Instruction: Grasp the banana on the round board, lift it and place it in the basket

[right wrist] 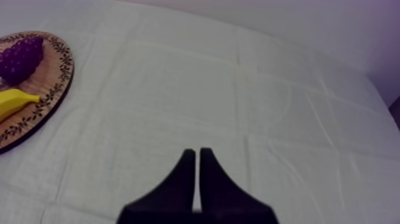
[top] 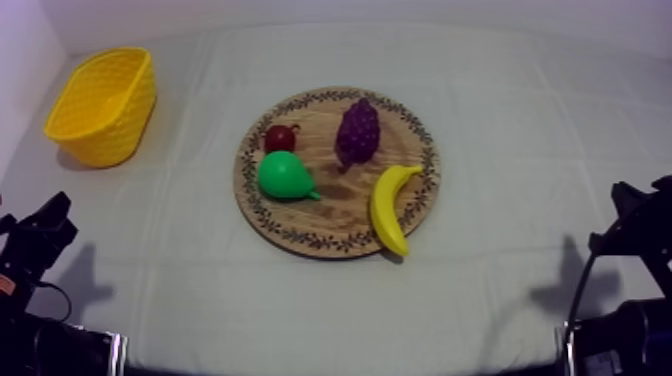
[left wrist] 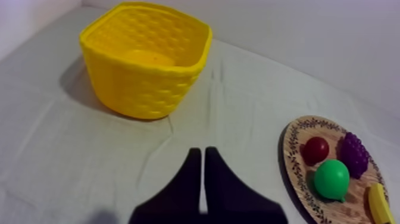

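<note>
A yellow banana (top: 391, 207) lies on the right part of the round wooden board (top: 300, 230), its lower end over the patterned rim. The yellow basket (top: 103, 105) stands at the far left of the table, upright and with nothing in it. My left gripper (top: 50, 222) rests low at the left edge, far from the board; its fingers lie together as a narrow wedge (left wrist: 203, 156) over the cloth between basket (left wrist: 146, 59) and board (left wrist: 293, 173). My right gripper (top: 630, 205) sits low at the right, shut (right wrist: 194, 156), with the banana (right wrist: 15, 101) off to its side.
On the board also lie a green pear (top: 285, 177), a small red fruit (top: 279, 137) and purple grapes (top: 357, 130). Grey-white cloth covers the table; a white wall runs behind the basket.
</note>
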Tool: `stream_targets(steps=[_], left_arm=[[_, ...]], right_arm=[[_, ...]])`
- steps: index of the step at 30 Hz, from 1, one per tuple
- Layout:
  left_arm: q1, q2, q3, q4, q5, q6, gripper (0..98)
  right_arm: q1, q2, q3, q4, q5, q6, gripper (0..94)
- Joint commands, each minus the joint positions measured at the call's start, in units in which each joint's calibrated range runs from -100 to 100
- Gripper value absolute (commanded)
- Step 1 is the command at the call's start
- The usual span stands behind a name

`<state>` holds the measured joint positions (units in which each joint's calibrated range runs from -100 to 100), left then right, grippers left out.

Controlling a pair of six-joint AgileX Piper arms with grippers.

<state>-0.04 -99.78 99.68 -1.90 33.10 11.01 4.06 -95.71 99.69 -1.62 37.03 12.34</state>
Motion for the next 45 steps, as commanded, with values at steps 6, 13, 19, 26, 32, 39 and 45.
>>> stream_targets(steps=[6, 13, 19, 26, 32, 39, 45], left_arm=[[0.00, -0.04, -0.01, -0.03, 0.05, 0.02, 0.2], [-0.06, -0.04, -0.25, 0.04, 0.84, 0.65, 0.2], [-0.23, -0.02, -0.12, -0.02, 0.27, -1.21, 0.2], [2.36, 6.90, -4.46, 2.26, -4.29, -5.63, 0.2], [9.26, 18.45, -21.46, 1.64, -0.39, -4.57, 0.2], [18.28, 31.85, -47.41, -1.37, 13.24, 2.12, 0.2], [23.27, 43.29, -61.85, -0.98, 17.45, 5.07, 0.2]], right_arm=[[0.00, -0.04, -0.03, -0.02, -0.01, -0.02, 0.6], [0.00, -0.04, -0.03, -0.02, -0.01, -0.01, 0.6], [0.00, -0.04, -0.03, -0.02, -0.01, -0.01, 0.6], [0.00, -0.04, -0.03, -0.02, -0.01, -0.01, 0.6], [0.00, -0.04, -0.03, -0.02, -0.01, -0.01, 0.6], [0.00, -0.04, -0.03, -0.02, -0.01, -0.01, 0.6], [0.00, -0.04, -0.03, -0.02, -0.01, -0.01, 0.6]])
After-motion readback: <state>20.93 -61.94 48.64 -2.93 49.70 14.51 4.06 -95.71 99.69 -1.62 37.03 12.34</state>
